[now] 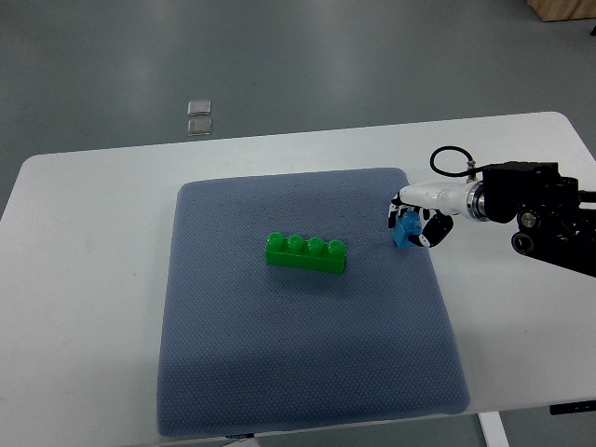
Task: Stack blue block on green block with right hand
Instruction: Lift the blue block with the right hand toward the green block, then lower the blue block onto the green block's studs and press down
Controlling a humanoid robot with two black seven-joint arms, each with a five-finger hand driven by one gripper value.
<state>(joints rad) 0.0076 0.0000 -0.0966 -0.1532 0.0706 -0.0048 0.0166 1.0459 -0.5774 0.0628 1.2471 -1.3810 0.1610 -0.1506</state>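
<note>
My right hand (416, 221) has its fingers curled round the blue block (406, 230) at the mat's (279, 372) right edge, well right of the green block (305, 251). Probably light, hard, slick plastic, so I'd pinch the flat sides.

A white tabletop (84, 279) with rounded far corners carries the scene, standing on a grey floor (279, 65). Directly on it lies a large grey-blue mat (307, 372), covering the middle from near the far edge to the near edge. The bare white surface shows to the left and right of the mat and in a strip along the far side.
</note>
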